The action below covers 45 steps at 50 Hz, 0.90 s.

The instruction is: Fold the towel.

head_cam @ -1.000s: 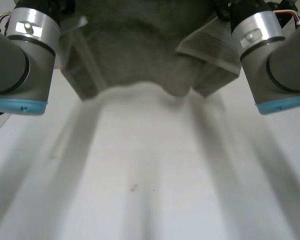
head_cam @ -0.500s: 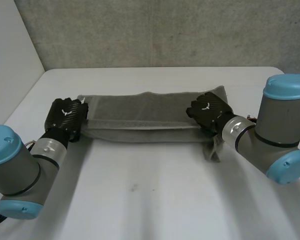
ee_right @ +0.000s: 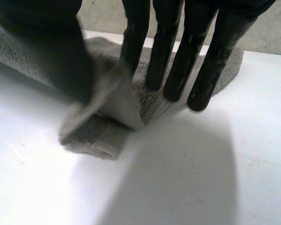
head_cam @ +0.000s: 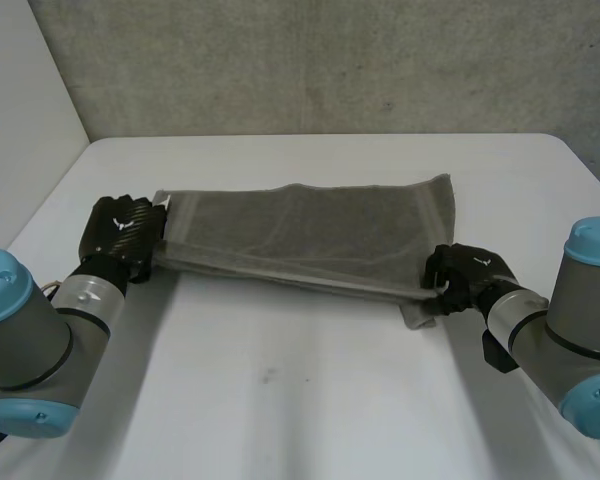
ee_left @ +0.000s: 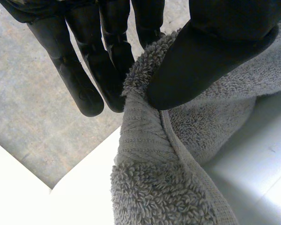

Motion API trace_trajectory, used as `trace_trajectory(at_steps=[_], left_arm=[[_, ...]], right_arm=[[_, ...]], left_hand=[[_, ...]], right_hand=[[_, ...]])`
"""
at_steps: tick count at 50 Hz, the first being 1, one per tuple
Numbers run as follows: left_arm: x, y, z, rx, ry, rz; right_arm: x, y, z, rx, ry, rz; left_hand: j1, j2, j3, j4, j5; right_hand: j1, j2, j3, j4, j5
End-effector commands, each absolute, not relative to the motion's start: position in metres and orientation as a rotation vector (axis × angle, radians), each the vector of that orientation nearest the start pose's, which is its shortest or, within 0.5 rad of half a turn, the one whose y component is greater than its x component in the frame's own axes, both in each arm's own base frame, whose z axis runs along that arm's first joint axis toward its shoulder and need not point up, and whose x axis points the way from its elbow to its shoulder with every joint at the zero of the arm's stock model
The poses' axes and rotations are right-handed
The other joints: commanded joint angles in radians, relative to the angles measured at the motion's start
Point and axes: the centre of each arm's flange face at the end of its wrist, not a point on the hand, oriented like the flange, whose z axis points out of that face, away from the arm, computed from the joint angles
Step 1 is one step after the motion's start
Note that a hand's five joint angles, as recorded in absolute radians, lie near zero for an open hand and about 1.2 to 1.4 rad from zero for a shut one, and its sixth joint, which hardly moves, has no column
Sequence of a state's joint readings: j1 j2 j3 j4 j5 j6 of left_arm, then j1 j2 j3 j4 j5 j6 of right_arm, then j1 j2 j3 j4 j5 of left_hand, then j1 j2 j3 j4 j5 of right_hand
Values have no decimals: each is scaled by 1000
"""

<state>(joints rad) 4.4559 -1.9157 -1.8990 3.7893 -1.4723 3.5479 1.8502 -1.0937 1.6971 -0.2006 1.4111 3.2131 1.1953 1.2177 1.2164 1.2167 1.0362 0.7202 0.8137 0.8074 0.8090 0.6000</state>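
Note:
A grey towel (head_cam: 300, 230) lies folded in a long strip across the white table (head_cam: 300, 400). My left hand (head_cam: 125, 235) is at its left end. In the left wrist view the thumb (ee_left: 215, 47) and fingers pinch the towel's (ee_left: 150, 187) thick hem. My right hand (head_cam: 465, 275) sits at the towel's near right corner. In the right wrist view its fingers (ee_right: 178, 61) are straight and stand apart from the thumb, with their tips on the bunched corner of the towel (ee_right: 103, 136). The towel's front edge slants from the left hand towards the right hand.
A grey wall (head_cam: 310, 60) runs behind the table's far edge. A white panel (head_cam: 20, 120) stands at the left. Bare tabletop stretches in front of the towel, between the two arms.
A second ago the towel hung close in front of the camera; now it lies on the table. The right hand slid from the towel's top to its near right corner and its fingers loosened.

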Motion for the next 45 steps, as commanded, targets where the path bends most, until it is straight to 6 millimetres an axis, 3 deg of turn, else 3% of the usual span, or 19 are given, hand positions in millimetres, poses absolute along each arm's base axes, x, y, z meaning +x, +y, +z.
trace_trajectory(at_steps=[1, 5, 7, 8, 10, 13, 15, 16, 19, 23, 26, 32, 33, 35, 37, 42, 43, 44, 45], left_arm=[[-222, -287, 159, 832, 2083, -2155], [-224, -282, 165, 843, 2075, -2165], [-224, -276, 182, 845, 2047, -2194], [-224, -276, 182, 845, 2047, -2194], [-226, -268, 207, 847, 2002, -2241], [-226, -262, 223, 845, 1973, -2271], [-225, -251, 255, 833, 1908, -2334], [-225, -251, 255, 833, 1908, -2335], [-221, -238, 285, 832, 1894, -2345], [-220, -236, 290, 846, 1947, -2298], [-219, -236, 287, 867, 2013, -2235], [-228, -265, 213, 982, 2330, -1874], [-228, -265, 213, 982, 2331, -1873], [-232, -279, 189, 1018, 2391, -1773], [-234, -291, 180, 1035, 2394, -1741], [-241, -327, 182, 1065, 2276, -1782], [-244, -338, 194, 1063, 2210, -1841], [-244, -338, 194, 1063, 2210, -1841], [-247, -349, 211, 1044, 2139, -1913]], right_arm=[[237, -293, 143, -372, 2254, -1604], [238, -296, 164, -437, 2182, -1713], [237, -295, 208, -528, 2072, -1886], [237, -295, 208, -529, 2071, -1887], [230, -296, 249, -608, 1975, -2065], [228, -293, 269, -672, 1936, -2140], [227, -281, 304, -848, 1891, -2250], [227, -281, 305, -849, 1891, -2250], [223, -274, 330, -1100, 1959, -2293], [222, -272, 331, -1267, 2054, -2212], [225, -277, 314, -1428, 2157, -2053], [235, -297, 249, -1662, 2305, -1750], [235, -297, 248, -1662, 2305, -1749], [243, -304, 219, -1787, 2329, -1648], [247, -309, 207, -1844, 2344, -1619], [262, -337, 203, -1864, 2340, -1793], [268, -351, 212, -1825, 2303, -1945], [268, -351, 212, -1825, 2302, -1946], [273, -366, 227, -1758, 2236, -2143]], left_hand=[[201, 179, 180, 180, 186], [201, 179, 180, 180, 186], [201, 179, 180, 180, 186], [201, 179, 180, 180, 186], [201, 179, 180, 180, 186], [201, 179, 180, 180, 186], [201, 179, 180, 180, 186], [201, 179, 180, 180, 186], [201, 179, 180, 180, 186], [201, 179, 180, 180, 186], [201, 179, 180, 180, 186], [201, 179, 180, 180, 186], [201, 179, 180, 180, 186], [201, 179, 180, 180, 186], [201, 179, 180, 180, 186], [201, 179, 180, 180, 186], [201, 179, 180, 180, 186], [201, 179, 180, 180, 186], [201, 179, 180, 180, 186]], right_hand=[[676, 583, 589, 587, 622], [676, 583, 589, 587, 622], [676, 583, 589, 587, 622], [676, 583, 589, 587, 622], [676, 583, 589, 587, 622], [676, 583, 589, 587, 622], [676, 583, 589, 587, 622], [676, 583, 589, 587, 622], [676, 583, 589, 587, 622], [676, 583, 589, 587, 622], [676, 583, 589, 587, 622], [676, 583, 589, 587, 622], [676, 583, 589, 587, 622], [676, 583, 589, 587, 622], [676, 583, 589, 587, 622], [676, 583, 589, 587, 622], [676, 583, 589, 587, 622], [676, 583, 589, 587, 622], [676, 583, 589, 587, 622]])
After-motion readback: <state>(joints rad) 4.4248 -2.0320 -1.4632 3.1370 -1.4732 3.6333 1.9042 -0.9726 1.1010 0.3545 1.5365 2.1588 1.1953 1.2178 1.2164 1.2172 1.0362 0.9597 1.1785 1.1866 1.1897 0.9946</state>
